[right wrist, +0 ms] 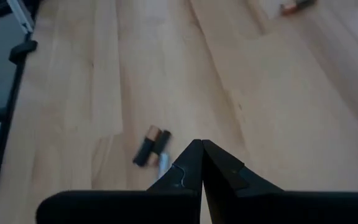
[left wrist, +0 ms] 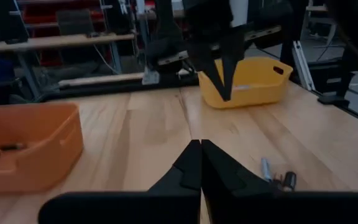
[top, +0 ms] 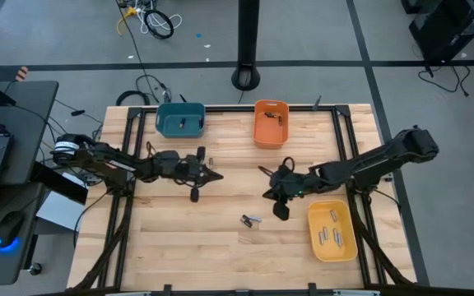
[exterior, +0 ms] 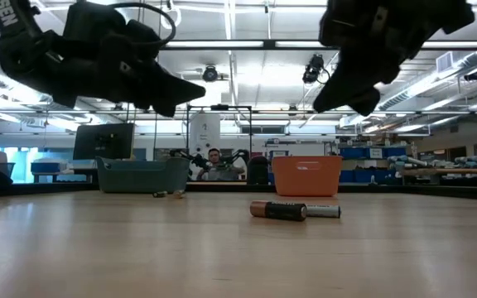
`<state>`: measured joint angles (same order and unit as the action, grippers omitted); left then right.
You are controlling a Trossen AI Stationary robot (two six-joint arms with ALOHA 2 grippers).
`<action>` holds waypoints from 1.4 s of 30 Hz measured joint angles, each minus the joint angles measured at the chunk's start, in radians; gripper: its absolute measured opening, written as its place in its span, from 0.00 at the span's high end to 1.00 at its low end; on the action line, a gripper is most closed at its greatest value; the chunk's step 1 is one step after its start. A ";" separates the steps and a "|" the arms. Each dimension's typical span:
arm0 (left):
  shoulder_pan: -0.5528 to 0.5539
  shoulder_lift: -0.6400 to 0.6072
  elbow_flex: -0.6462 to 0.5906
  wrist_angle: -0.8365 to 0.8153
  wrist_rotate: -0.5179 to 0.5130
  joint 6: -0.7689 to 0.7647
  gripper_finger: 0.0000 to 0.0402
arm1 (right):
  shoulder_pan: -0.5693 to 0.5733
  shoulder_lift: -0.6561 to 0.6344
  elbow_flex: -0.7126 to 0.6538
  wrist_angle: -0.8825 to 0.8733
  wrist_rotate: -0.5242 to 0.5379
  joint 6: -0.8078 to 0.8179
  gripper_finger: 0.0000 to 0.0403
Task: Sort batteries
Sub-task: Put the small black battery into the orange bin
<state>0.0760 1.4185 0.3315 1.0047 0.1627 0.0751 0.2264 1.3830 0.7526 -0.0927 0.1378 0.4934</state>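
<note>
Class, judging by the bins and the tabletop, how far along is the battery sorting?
Done: batteries already lie in the teal bin, orange bin and yellow bin. In hand: nothing; the left end effector and right end effector hover shut and empty above the table. Left: three batteries mid-table, and one more loose battery by the left end effector.

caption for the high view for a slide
Both grippers shut above the table, four batteries left loose between three bins.
</note>
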 joint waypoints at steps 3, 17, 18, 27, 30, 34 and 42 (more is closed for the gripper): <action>-0.012 0.000 -0.017 0.007 -0.009 -0.022 0.98 | 0.004 0.075 0.043 0.025 0.002 0.000 0.95; -0.042 0.000 -0.025 -0.011 -0.037 -0.026 0.98 | 0.060 0.444 0.427 -0.239 0.032 0.091 0.85; -0.044 0.000 -0.025 -0.012 -0.038 -0.027 0.98 | 0.064 0.461 0.450 -0.254 0.029 0.099 0.83; -0.064 0.000 -0.025 -0.016 -0.038 -0.027 0.98 | 0.082 0.569 0.531 -0.295 -0.003 0.148 0.73; -0.065 0.000 -0.025 -0.016 -0.038 -0.027 0.98 | 0.079 0.583 0.535 -0.314 0.000 0.162 0.72; -0.065 0.000 -0.025 -0.012 -0.045 -0.026 0.98 | 0.078 0.587 0.537 -0.332 0.034 0.161 0.73; -0.065 0.000 -0.024 -0.006 -0.060 -0.004 0.98 | 0.075 0.615 0.536 -0.337 0.025 0.153 0.72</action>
<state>0.0109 1.4185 0.3073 0.9984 0.1031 0.0711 0.3016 1.9976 1.2884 -0.4294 0.1631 0.6468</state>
